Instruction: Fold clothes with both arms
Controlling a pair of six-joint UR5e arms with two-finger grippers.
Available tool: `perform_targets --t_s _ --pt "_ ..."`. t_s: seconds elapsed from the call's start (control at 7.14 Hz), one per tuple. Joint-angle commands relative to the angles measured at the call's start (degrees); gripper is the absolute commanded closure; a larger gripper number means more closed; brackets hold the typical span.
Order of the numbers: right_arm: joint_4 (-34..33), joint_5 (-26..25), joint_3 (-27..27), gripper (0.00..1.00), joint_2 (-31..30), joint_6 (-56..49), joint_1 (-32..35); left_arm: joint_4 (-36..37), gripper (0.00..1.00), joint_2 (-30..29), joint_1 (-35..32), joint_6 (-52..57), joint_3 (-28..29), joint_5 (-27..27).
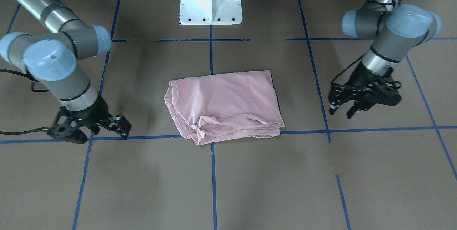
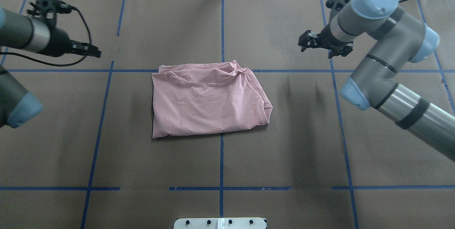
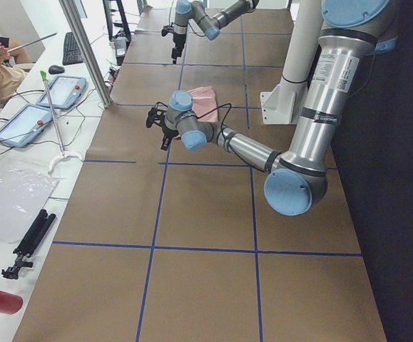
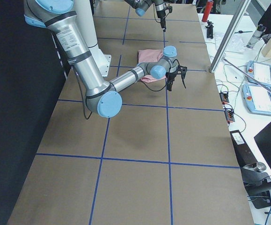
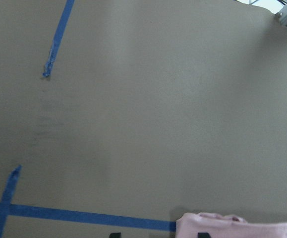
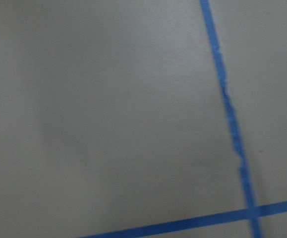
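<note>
The pale pink T-shirt (image 1: 225,105) lies folded into a rough rectangle at the table's middle, also in the overhead view (image 2: 206,101). Its ribbed collar (image 2: 265,108) points toward my right side, and the print is hidden. My left gripper (image 2: 95,52) hovers open and empty, well left of the shirt; it also shows in the front view (image 1: 341,113). My right gripper (image 2: 318,49) hovers open and empty, right of the shirt and slightly beyond it (image 1: 123,130). The left wrist view shows only a corner of the shirt (image 5: 237,225); the right wrist view shows only bare table.
Brown paper with a blue tape grid (image 2: 221,26) covers the table. The white pedestal block (image 1: 210,1) stands at the robot's side of the table. Tablets (image 3: 63,89), a metal post (image 3: 85,50) and tools lie on a bench along the table's far side.
</note>
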Motion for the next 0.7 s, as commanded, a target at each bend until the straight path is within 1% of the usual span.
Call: perform_targets --t_s 0.0,0.14,0.28,0.42,0.56 --pt "-0.46 8.48 5.56 0.00 -14.72 -23.98 9.65 2.05 0.37 6.50 -13.70 24.16 0.93 -8.40" --pt "-0.37 14.27 7.31 0.00 -20.26 -29.81 16.06 5.37 0.37 7.74 -17.22 32.58 0.94 -8.50" --pt "-0.55 19.03 9.51 0.00 -25.71 -36.40 21.52 11.93 0.36 8.36 -21.61 42.15 0.68 -8.58" --pt "-0.55 20.03 11.44 0.00 -30.38 -40.29 23.66 18.43 0.35 8.28 -26.70 49.55 0.76 -8.58" --pt "-0.98 19.78 11.72 0.00 -32.69 -42.50 24.46 25.90 0.06 7.58 -30.23 52.32 -0.54 -8.67"
